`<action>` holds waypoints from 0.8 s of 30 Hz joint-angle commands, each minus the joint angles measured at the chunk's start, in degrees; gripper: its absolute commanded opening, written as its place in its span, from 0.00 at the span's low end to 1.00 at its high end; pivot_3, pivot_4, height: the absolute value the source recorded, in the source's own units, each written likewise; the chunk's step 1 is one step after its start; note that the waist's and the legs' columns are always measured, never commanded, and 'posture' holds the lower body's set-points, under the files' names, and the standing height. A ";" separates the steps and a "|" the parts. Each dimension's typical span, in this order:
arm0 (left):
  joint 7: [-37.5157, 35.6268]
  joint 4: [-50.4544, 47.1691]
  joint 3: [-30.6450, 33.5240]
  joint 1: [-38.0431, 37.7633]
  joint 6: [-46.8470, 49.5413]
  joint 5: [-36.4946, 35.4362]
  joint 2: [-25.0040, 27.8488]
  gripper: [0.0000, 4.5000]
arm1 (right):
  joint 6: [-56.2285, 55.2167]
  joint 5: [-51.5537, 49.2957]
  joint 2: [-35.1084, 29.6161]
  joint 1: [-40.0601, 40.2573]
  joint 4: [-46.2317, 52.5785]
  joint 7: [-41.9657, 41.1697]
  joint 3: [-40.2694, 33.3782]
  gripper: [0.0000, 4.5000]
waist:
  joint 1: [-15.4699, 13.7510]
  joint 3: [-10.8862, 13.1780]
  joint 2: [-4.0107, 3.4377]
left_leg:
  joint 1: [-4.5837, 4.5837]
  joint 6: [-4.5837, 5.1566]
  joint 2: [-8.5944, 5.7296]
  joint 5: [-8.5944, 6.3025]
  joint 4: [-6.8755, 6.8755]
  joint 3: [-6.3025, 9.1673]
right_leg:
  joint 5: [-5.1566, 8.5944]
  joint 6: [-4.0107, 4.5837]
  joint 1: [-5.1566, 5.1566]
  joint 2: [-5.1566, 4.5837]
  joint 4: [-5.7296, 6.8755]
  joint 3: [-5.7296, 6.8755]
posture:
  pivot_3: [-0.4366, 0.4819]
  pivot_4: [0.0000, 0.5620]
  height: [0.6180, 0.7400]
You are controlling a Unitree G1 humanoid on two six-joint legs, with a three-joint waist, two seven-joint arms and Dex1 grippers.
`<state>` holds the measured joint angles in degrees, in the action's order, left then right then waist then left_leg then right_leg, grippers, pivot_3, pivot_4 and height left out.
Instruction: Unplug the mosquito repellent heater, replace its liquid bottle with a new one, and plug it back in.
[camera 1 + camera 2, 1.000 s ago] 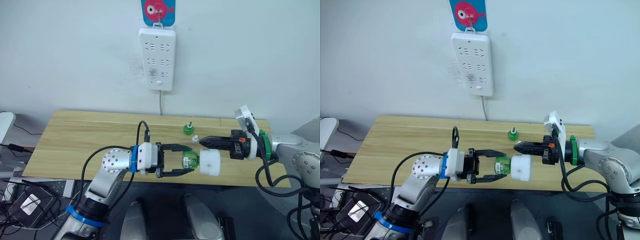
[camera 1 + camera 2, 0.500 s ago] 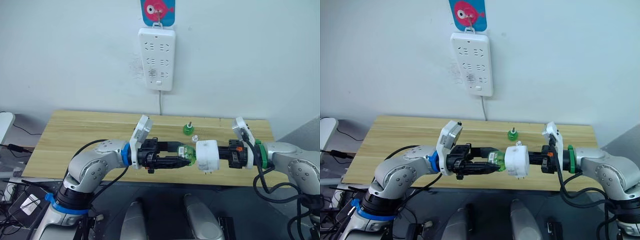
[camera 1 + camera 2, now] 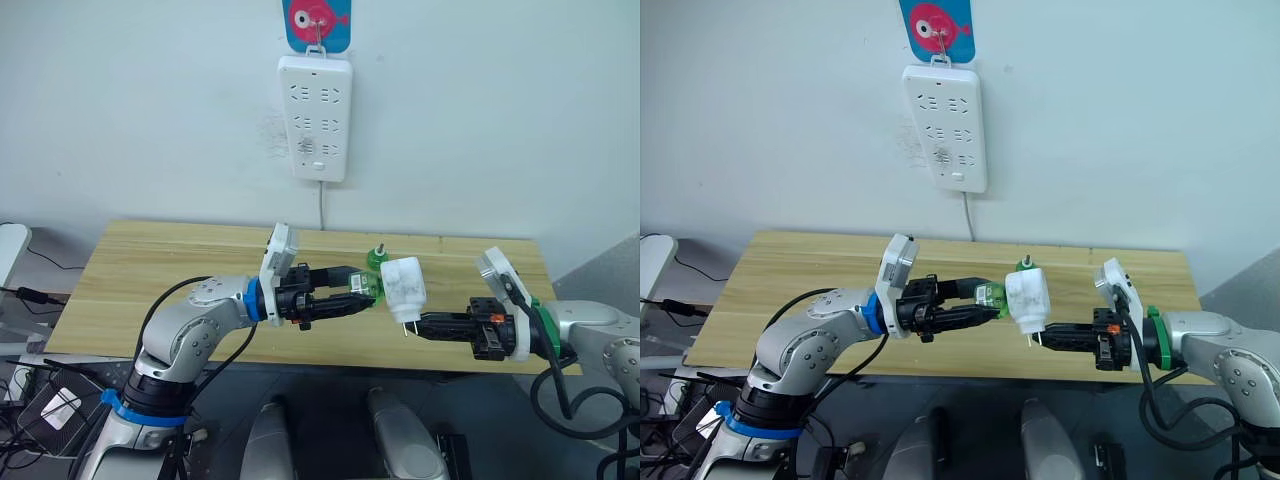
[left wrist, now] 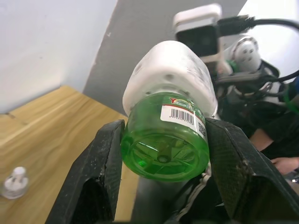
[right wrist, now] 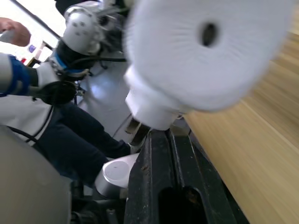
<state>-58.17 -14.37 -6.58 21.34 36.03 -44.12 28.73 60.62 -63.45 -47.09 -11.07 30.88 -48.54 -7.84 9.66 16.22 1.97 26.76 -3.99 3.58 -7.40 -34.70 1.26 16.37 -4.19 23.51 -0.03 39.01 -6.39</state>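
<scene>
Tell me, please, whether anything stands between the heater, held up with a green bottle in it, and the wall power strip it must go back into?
Nothing visible does. The heater is in the air above the table, between the left gripper, shut on the green bottle, and the right gripper. The power strip hangs on the wall above, its sockets bare.

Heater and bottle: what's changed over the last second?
The left tool stayed closed on the green bottle, now seated in the heater. The right tool shifted from the heater's body to its prong end, and the heater tilted upward. The other bottle and cap stayed put.
</scene>
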 commanded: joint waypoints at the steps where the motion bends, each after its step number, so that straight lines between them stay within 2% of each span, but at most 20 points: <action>1: -0.92 -0.79 -0.65 -0.29 -2.00 1.51 -0.94 0.52 | 0.88 -5.64 0.40 -2.35 2.40 2.79 -2.02 0.00 | 0.01 0.00 0.00 | 0.00 0.00 0.00 0.00 0.00 0.00 | 0.01 0.01 0.00 0.00 0.00 0.00 | 0.18 0.47 0.87; 13: -2.83 -3.25 -2.96 -1.31 -4.12 4.27 -1.16 0.52 | 3.31 -14.96 2.66 -7.97 1.49 10.86 -0.40 0.00 | 0.02 0.00 0.00 | 0.02 0.00 0.00 0.00 0.01 0.00 | 0.00 0.01 0.01 -0.01 -0.01 0.00 | 0.18 0.48 0.87; 16: -1.94 -3.47 -2.47 -0.88 -2.96 3.35 -1.70 0.52 | 3.21 -15.12 2.65 -8.17 2.24 11.43 0.19 0.00 | 0.01 0.00 0.00 | 0.02 0.00 0.00 0.00 0.01 0.01 | 0.00 0.01 0.02 -0.01 -0.01 0.00 | 0.18 0.48 0.87; 24: 0.24 -3.53 -0.11 0.10 1.35 0.83 -2.57 0.52 | 0.81 -8.41 -1.50 -4.40 5.65 6.26 1.34 0.00 | -0.05 0.00 0.00 | 0.02 0.00 0.01 0.00 0.01 0.02 | 0.00 0.01 0.02 0.00 -0.02 0.02 | 0.18 0.48 0.87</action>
<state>-58.00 -15.51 -7.23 20.92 36.98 -41.58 26.49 62.84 -72.20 -48.20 -15.96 34.36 -41.11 -5.61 9.60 16.22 1.97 26.78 -3.99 3.59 -7.40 -34.69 1.27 16.37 -4.18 23.53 -0.03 38.99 -6.37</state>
